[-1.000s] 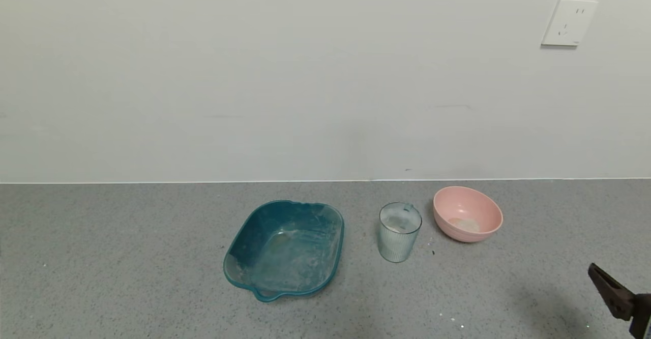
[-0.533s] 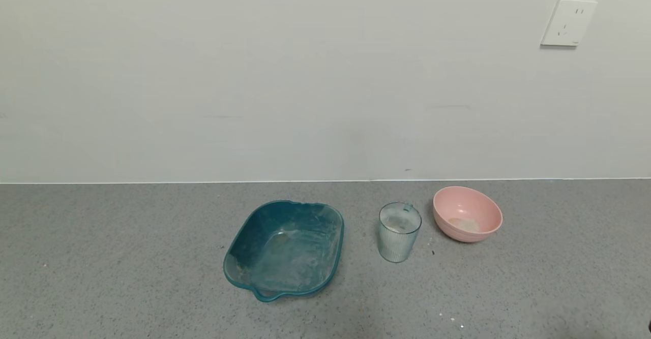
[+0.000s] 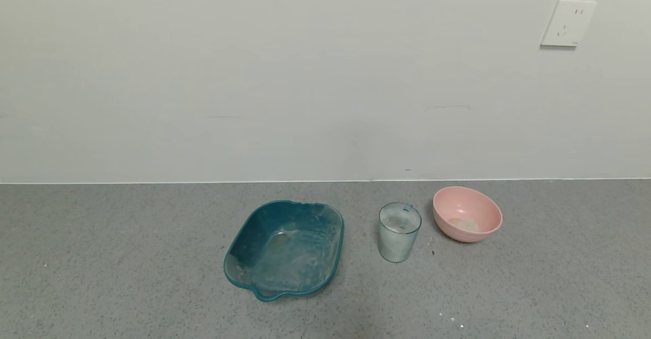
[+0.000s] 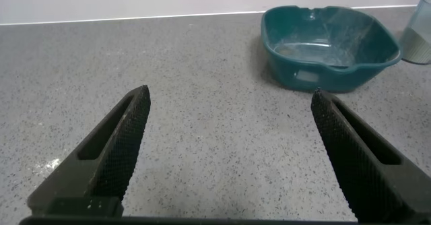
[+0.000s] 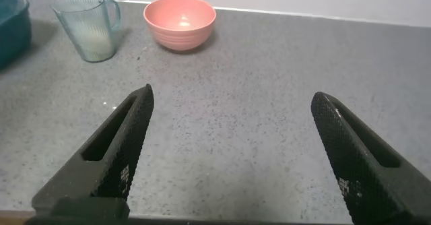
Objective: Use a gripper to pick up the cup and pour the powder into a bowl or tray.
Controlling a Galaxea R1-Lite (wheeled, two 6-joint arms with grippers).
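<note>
The ribbed pale blue-grey cup (image 3: 400, 232) stands upright on the grey counter, between the teal tray and the pink bowl (image 3: 467, 220). It also shows in the right wrist view (image 5: 87, 25), with whitish powder (image 5: 96, 44) low inside it. The bowl (image 5: 180, 22) has a tan patch at its bottom. Neither gripper shows in the head view. My right gripper (image 5: 231, 98) is open and empty over bare counter, well short of the cup. My left gripper (image 4: 229, 100) is open and empty, short of the tray.
A teal squarish tray (image 3: 285, 248) with a handle sits left of the cup, dusted whitish inside; it also shows in the left wrist view (image 4: 328, 46). The white wall runs behind the counter, with a socket (image 3: 567, 23) at upper right. A few white specks (image 3: 452, 320) lie near the counter's front.
My right gripper's tip showed at the head view's lower right edge a second ago; it has since drawn back out of that view. Cup, bowl and tray have not moved.
</note>
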